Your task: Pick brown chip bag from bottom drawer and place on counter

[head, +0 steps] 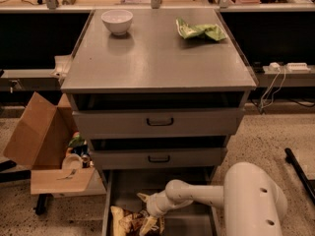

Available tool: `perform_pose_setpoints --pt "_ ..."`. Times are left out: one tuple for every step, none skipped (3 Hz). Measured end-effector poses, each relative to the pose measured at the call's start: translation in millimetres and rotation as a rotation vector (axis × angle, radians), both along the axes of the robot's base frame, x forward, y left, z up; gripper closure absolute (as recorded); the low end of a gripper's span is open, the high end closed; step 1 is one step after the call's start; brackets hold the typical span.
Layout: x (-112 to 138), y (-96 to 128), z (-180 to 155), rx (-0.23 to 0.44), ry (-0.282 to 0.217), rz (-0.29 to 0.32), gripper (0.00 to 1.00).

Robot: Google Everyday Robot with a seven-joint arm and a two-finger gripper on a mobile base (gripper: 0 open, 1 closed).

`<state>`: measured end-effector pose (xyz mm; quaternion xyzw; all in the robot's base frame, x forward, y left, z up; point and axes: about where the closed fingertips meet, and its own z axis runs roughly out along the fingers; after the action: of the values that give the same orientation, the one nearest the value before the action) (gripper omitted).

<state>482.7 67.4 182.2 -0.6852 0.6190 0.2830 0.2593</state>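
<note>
The brown chip bag lies in the open bottom drawer, at its front left, dark brown with pale yellow ends. My white arm reaches from the lower right into the drawer. My gripper is low in the drawer, right at the bag's upper right edge. The counter is the grey metal top of the cabinet above.
A white bowl and a green bag sit at the back of the counter. Two shallower drawers with black handles are above the open one. An open cardboard box with clutter stands left of the cabinet.
</note>
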Motion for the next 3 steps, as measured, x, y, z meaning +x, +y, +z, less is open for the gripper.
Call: perform_pose_setpoints --pt "3.8 2.6 -18.8 0.022 0.03 -0.006 0.17" --pt "5.2 4.3 -26.7 0.042 0.041 -0.011 0.39" --pt "5.0 2.2 -21.0 0.075 0.027 -0.023 0.63"
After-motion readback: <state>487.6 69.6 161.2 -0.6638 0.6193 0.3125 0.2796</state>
